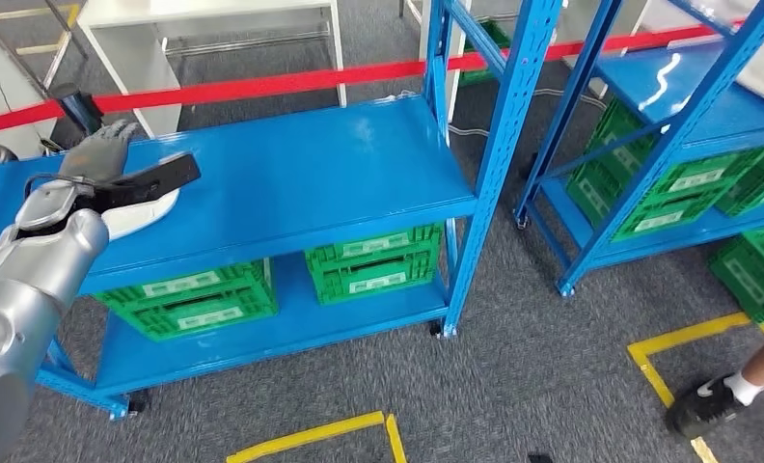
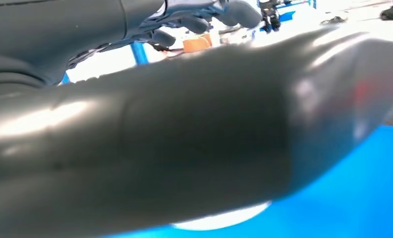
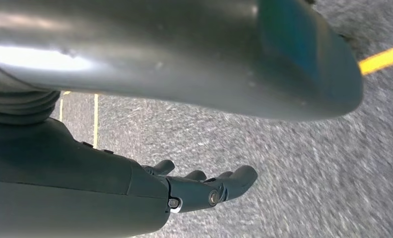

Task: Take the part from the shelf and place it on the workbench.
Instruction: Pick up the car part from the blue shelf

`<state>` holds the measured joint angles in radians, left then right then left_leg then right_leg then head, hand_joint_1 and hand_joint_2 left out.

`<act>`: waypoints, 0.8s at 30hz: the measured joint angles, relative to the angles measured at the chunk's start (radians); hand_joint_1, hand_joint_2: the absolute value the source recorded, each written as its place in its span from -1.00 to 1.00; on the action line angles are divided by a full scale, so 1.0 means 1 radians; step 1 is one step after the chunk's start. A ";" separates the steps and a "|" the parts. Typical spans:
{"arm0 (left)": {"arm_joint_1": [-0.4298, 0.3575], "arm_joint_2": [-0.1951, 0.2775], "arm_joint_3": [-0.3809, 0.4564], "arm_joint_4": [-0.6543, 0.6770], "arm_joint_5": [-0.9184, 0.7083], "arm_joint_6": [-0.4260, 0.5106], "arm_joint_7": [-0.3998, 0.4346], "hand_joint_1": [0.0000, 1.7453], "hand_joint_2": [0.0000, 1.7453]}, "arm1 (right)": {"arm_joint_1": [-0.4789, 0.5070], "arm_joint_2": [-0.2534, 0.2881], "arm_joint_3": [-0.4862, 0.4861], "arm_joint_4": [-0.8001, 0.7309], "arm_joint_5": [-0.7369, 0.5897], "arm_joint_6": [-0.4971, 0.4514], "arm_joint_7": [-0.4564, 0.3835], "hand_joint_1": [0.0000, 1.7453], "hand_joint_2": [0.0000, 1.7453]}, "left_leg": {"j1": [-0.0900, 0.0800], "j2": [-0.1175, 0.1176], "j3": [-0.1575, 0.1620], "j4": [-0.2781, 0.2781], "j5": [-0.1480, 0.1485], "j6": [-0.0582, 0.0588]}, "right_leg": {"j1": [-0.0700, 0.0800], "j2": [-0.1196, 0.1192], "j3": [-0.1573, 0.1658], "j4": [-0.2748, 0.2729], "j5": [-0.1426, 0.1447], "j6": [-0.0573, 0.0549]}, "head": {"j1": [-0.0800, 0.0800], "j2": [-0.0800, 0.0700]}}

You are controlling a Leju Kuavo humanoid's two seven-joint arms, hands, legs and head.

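The part (image 1: 145, 216) is a flat white piece lying on the top board of the blue shelf (image 1: 311, 183), near its left end. My left hand (image 1: 103, 154) reaches over it from the left. The dark thumb (image 1: 161, 177) lies just above the part and the fingers (image 1: 108, 137) stretch past it toward the back. In the left wrist view the thumb (image 2: 184, 148) spans the picture, and a sliver of the white part (image 2: 224, 221) shows on the side away from the fingers (image 2: 209, 12). My right hand (image 3: 204, 191) hangs over grey carpet, fingers loosely bent, holding nothing.
Two stacks of green crates (image 1: 195, 299) (image 1: 376, 262) stand on the shelf's lower board. A second blue rack (image 1: 687, 145) with green crates stands to the right. Red barrier tape (image 1: 262, 87) runs behind. Yellow floor tape (image 1: 668, 342) and a person's shoe (image 1: 706, 405) are at lower right.
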<state>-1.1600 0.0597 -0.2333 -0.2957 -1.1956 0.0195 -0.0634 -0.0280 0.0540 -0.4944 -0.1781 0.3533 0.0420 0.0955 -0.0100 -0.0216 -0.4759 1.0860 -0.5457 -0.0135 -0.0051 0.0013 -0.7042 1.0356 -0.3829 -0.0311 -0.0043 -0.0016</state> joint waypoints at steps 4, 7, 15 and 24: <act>0.006 -0.001 -0.001 0.004 0.000 -0.002 0.000 -1.00 -1.00 | -0.002 0.000 0.000 0.000 -0.002 0.000 0.000 -1.00 -1.00 | 0.008 0.011 -0.163 0.212 -0.020 -0.019 | -0.005 0.006 0.072 -0.013 -0.055 -0.014 | -0.004 0.000; 0.013 -0.001 -0.001 0.008 0.000 -0.003 0.000 -1.00 -1.00 | 0.002 0.000 0.000 0.000 -0.003 0.000 0.000 -1.00 -1.00 | 0.014 0.014 -0.228 0.187 -0.120 -0.024 | -0.006 0.012 0.135 -0.014 -0.105 -0.010 | -0.004 0.000; 0.013 0.004 -0.006 0.008 -0.001 -0.007 0.000 -1.00 -1.00 | -0.001 -0.001 0.000 0.001 -0.004 0.000 0.000 -1.00 -1.00 | 0.013 0.023 -0.200 -0.060 0.154 0.014 | -0.006 0.011 0.233 0.020 -0.184 0.034 | 0.000 0.000; 0.011 -0.007 -0.008 0.011 0.050 -0.082 0.000 -1.00 -0.50 | -0.003 0.000 -0.001 0.002 -0.006 -0.004 0.002 -1.00 -1.00 | 0.014 0.008 -0.056 -0.068 0.042 0.029 | 0.005 0.003 -0.040 0.167 -0.256 0.030 | 0.008 0.000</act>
<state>-1.1490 0.0524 -0.2413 -0.2846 -1.1451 -0.0621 -0.0631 -0.0310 0.0538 -0.4953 -0.1766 0.3474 0.0377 0.0970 0.0038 -0.0139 -0.5322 1.0177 -0.5034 0.0153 -0.0004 0.0045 -0.7439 1.2024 -0.6393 -0.0009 0.0034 -0.0015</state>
